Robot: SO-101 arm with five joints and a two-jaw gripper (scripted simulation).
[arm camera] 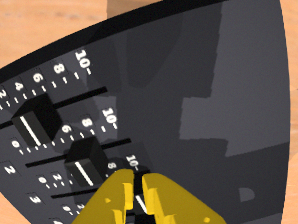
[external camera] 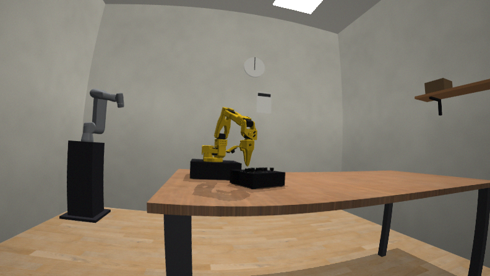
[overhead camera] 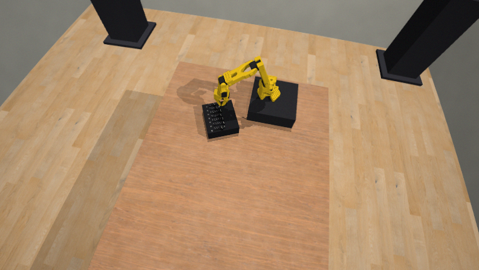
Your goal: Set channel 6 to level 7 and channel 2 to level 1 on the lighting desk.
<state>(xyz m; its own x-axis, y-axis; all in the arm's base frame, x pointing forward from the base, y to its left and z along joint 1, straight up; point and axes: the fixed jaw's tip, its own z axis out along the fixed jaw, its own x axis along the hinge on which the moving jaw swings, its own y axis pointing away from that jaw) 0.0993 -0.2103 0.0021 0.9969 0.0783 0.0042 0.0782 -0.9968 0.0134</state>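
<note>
The black lighting desk (overhead camera: 220,120) lies on the wooden table with several fader rows marked in white. My yellow gripper (overhead camera: 222,103) points down at the desk's far end, next to the arm's base. In the side view its tip (external camera: 247,163) hangs just above the desk (external camera: 257,177). In the wrist view the slightly parted fingers sit over a fader slot, near the white "10" end marks. Two black fader knobs (arm camera: 39,120) (arm camera: 85,161) with white lines stand in the rows to the left. What lies under the fingertips is hidden.
The arm stands on a black block (overhead camera: 273,105) just right of the desk. A grey arm on a black pedestal (external camera: 85,178) stands off the table at the left. Two black pillars (overhead camera: 124,22) (overhead camera: 420,40) stand on the floor.
</note>
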